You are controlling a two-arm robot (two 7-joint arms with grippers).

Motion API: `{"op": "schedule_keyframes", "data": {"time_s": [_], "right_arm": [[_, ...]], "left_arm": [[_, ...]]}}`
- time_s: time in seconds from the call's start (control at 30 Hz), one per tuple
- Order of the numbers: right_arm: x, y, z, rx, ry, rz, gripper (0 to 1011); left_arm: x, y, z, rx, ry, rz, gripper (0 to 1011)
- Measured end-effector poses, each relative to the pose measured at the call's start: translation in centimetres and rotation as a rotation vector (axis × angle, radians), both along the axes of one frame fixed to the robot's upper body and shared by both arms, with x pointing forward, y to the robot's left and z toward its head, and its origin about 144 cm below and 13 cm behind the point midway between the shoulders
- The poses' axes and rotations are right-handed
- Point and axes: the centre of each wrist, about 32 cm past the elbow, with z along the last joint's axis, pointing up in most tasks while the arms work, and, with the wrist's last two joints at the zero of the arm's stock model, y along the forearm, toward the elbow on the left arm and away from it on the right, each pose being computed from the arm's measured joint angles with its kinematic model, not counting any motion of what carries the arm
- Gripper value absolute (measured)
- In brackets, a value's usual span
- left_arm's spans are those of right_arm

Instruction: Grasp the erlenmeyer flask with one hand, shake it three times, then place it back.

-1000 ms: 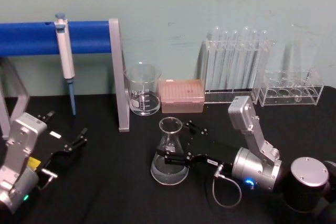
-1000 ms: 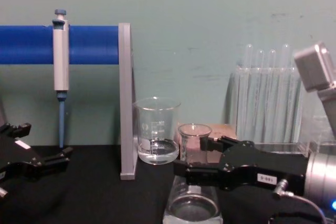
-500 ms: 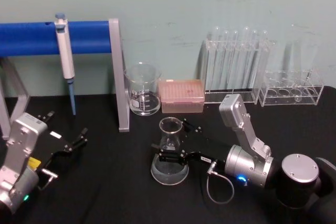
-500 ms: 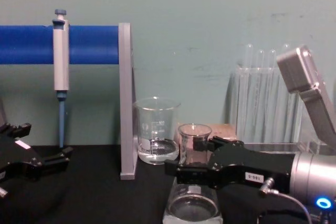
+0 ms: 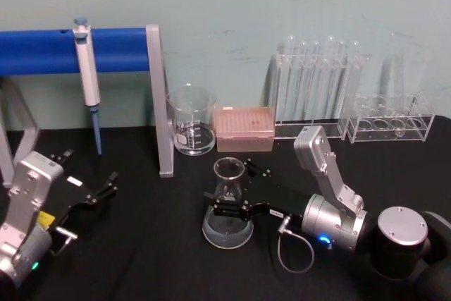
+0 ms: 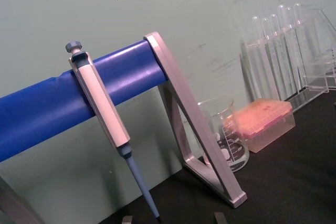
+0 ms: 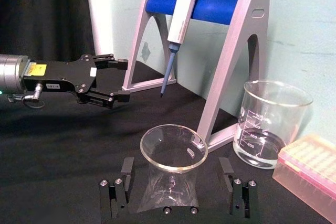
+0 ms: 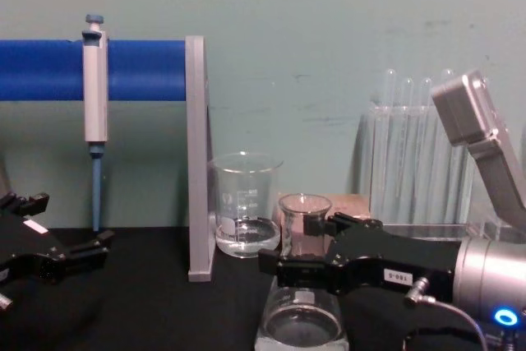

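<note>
erlenmeyer flask, clear glass, conical, stands upright on the black table, front centre, just in front of the cylindrical glass beaker and the pink translucent box. The black two-finger right gripper straddles it below the rim, jaws apart, with a small gap to the glass on each side. The black left gripper sits low at the table's left, well apart from the flask, jaws spread, holding nothing.

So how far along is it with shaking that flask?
The approach looks done: the right gripper straddles the neck of the erlenmeyer flask. The grasp is in hand: the fingers are open, clear of the glass, and the flask stands on the table. Closing, lifting, three shakes and setting down are left. The left gripper sits parked, open.
</note>
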Motion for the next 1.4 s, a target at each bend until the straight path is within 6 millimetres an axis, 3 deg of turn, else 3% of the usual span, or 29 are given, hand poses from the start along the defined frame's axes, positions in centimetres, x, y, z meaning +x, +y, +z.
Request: {"op": "schedule_keyframes", "data": {"time_s": [0.4,0.77,1.0,1.4], "right_arm": [[-0.03,-0.03,-0.01,0.001,0.001,0.002,995],[-0.03,-0.03,-0.01,0.002,0.001,0.003,732],[-0.03,-0.03,-0.01,0.003,0.002,0.003,488],[-0.03,-0.03,-0.01,0.003,0.002,0.003,482]], "left_arm": [[0.00,0.00,0.00,0.000,0.000,0.000,1001],[0.00,0.00,0.00,0.000,0.000,0.000,1001],[0.00,0.00,0.00,0.000,0.000,0.000,1001],[0.00,0.00,0.00,0.000,0.000,0.000,1001]]}}
